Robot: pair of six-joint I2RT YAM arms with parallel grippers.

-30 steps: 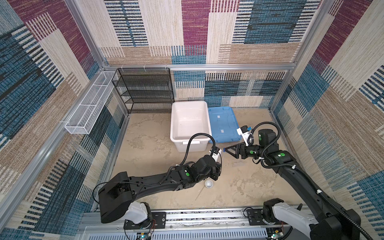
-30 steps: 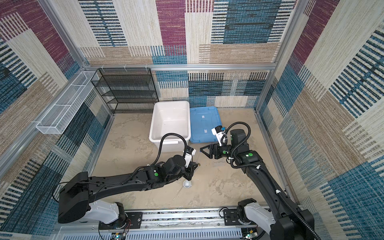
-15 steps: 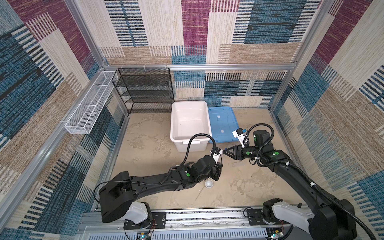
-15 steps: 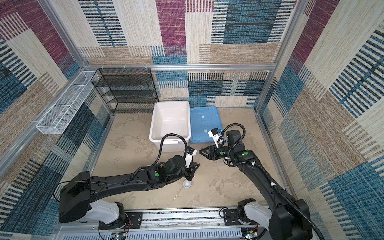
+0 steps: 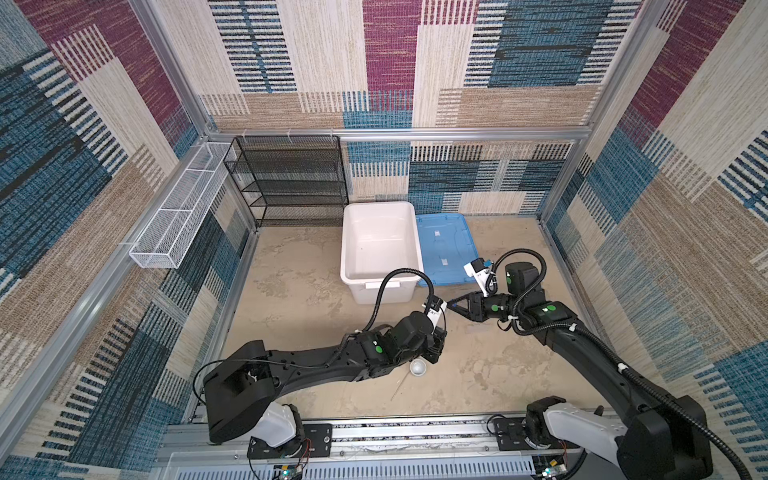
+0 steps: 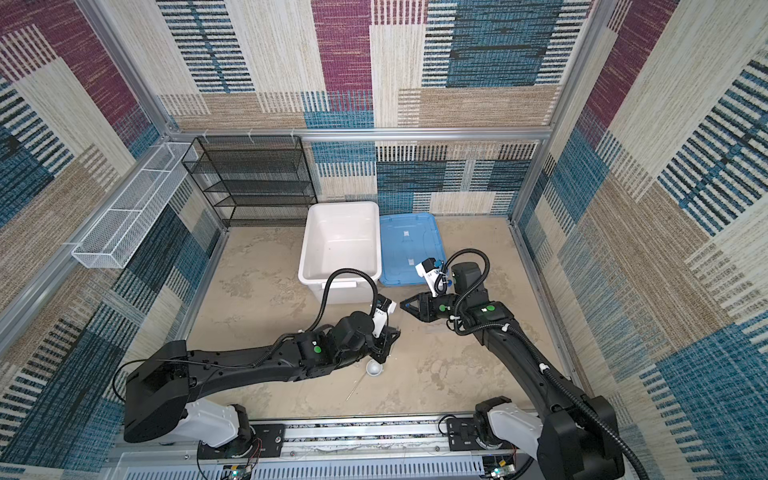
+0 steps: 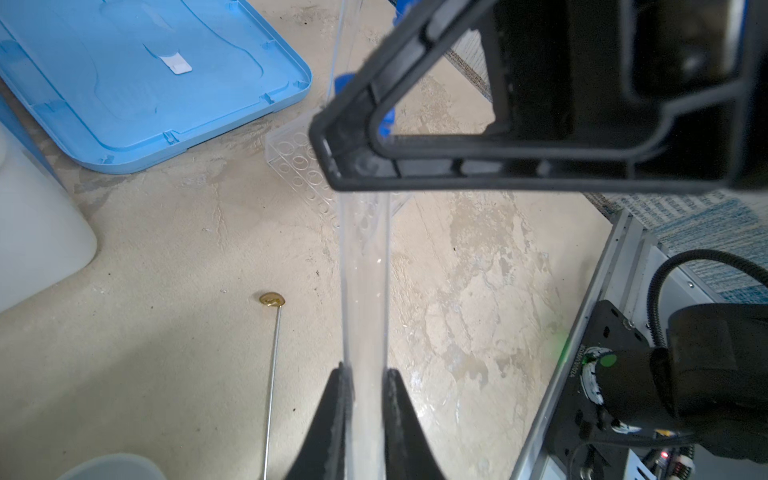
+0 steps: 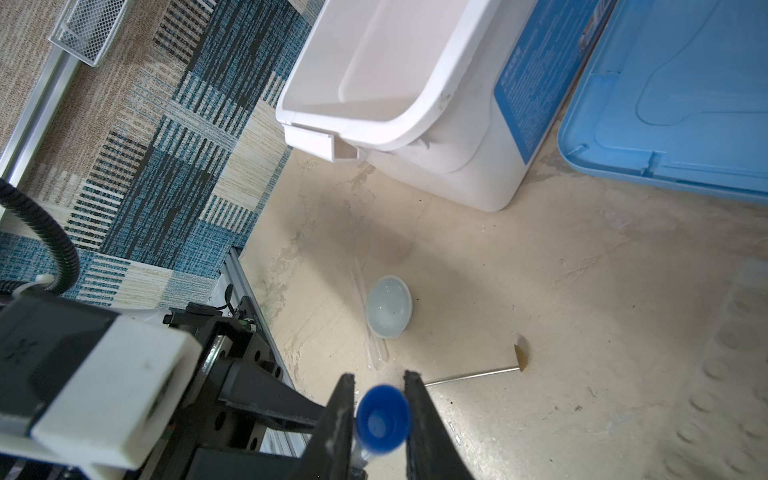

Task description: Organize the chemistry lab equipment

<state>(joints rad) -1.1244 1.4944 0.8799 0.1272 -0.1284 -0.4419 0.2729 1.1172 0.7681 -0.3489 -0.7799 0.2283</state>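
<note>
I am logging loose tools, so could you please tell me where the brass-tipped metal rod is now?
In both top views the brass-tipped metal rod lies on the table at centre front, beside the small white dish.

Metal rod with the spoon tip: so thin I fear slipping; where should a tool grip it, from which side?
Probably mid-shaft on the metal rod, from straight above, jaws crosswise: it lies flat on the table, too low for a side approach; the brass spoon tip looks small, rounded.

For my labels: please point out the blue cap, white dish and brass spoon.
blue cap point(image 8: 382, 419): right wrist view, top face.
white dish point(image 8: 388, 307): right wrist view, inner bowl.
brass spoon point(image 7: 272, 299): left wrist view, spoon bowl.
</note>
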